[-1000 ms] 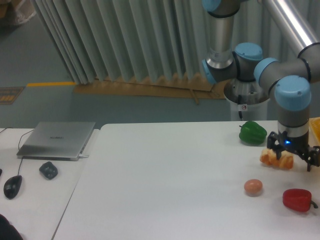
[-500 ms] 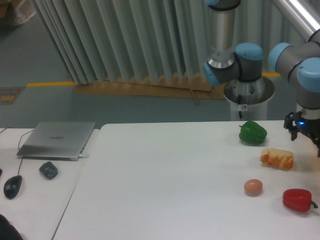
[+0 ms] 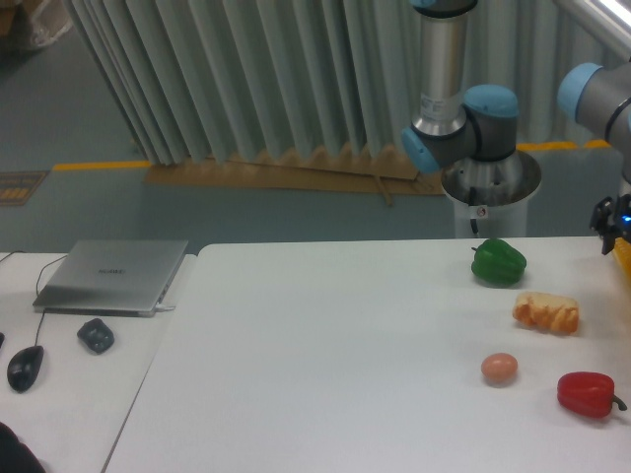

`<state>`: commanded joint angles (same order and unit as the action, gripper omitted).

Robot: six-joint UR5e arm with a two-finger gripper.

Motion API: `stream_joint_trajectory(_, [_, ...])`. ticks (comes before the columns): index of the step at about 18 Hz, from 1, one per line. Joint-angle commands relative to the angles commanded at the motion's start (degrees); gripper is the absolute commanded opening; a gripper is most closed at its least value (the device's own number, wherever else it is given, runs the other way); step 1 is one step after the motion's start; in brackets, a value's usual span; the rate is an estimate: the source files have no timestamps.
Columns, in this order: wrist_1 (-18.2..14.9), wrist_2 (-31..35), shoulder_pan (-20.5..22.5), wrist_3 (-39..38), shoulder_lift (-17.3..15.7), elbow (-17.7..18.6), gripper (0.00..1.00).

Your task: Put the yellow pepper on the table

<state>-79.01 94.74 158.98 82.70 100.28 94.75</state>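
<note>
At the right edge of the white surface (image 3: 325, 345), the gripper (image 3: 609, 229) has moved rightward and upward over the last second, leaving the pale orange pastry (image 3: 546, 312) it hovered over and now sits mostly out of frame. This suggests travel toward the yellow pepper (image 3: 623, 258), of which only a yellow sliver shows at the frame edge, just beside the gripper. The fingers are spread open. Nothing is seen held. The green pepper (image 3: 498, 262), egg (image 3: 499, 369) and red pepper (image 3: 587, 393) lie untouched.
</note>
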Motion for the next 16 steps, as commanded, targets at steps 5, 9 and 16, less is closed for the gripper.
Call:
stream_joint_trajectory(5, [-1.8,1.8,5.8,0.6,0.6,-0.1,1.0])
stream_joint_trajectory(9, [-2.1,1.1,9.2,-0.4,0.6,0.3,1.0])
stream_joint_trajectory(16, [-1.6,-8.4,14.3,-6.3,0.8,2.2,1.0])
